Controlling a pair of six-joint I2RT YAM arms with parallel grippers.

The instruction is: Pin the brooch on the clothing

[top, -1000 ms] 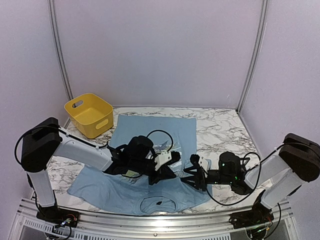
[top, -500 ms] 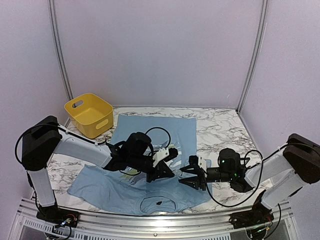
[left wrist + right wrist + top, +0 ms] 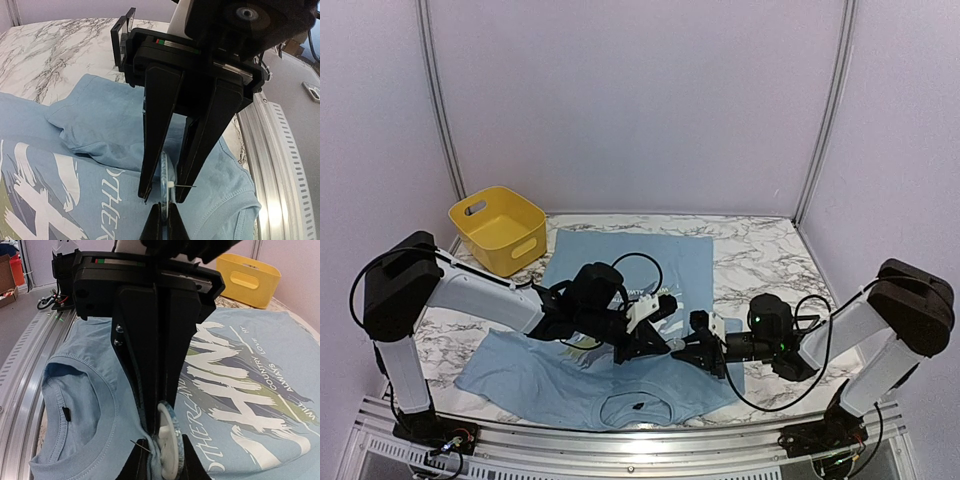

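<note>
The clothing (image 3: 670,255), a light blue T-shirt with white lettering, lies flat on the marble table. The brooch (image 3: 170,440) is a round blue-and-white disc held on edge just above the shirt, near the collar (image 3: 75,405). My left gripper (image 3: 163,205) is shut on the disc's rim. My right gripper (image 3: 164,445) meets it head-on, its fingers closing around the brooch (image 3: 166,172) and a fold of shirt fabric. The thin pin (image 3: 189,186) sticks out sideways past one right finger. In the top view the left gripper (image 3: 655,345) and right gripper (image 3: 687,347) touch tip to tip.
A yellow basket (image 3: 498,230) stands at the back left of the table, off the shirt. The metal rail (image 3: 620,440) runs along the near edge. Booth walls enclose the table on three sides.
My right gripper has slid left until it meets the left one, and its jaws have narrowed around the brooch. The left gripper has stayed shut on the disc and barely shifted.
</note>
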